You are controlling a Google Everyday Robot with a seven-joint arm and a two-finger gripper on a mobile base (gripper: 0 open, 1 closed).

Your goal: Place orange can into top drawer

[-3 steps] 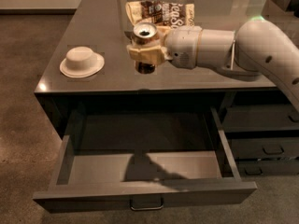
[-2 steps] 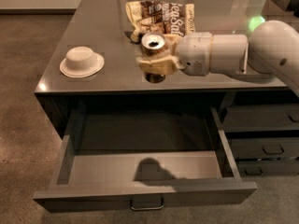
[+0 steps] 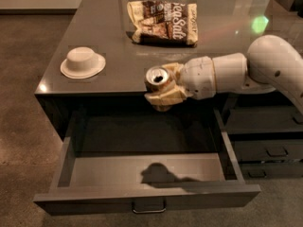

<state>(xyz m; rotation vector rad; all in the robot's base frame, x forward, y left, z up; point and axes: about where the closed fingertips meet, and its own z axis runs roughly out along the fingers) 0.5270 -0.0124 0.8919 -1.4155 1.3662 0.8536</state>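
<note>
My end effector (image 3: 163, 85), clamped on the orange can (image 3: 157, 78), has carried it off the surface (image 3: 113, 41) and past the front edge. The can now hangs over the open top drawer (image 3: 109, 171) directly below, so I judge lowering comes next.

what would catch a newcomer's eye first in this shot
The gripper holds the orange can at the front edge of the counter, above the top drawer, which stands pulled open. Behind, a snack bag lies on it; a white dish sits left.
</note>
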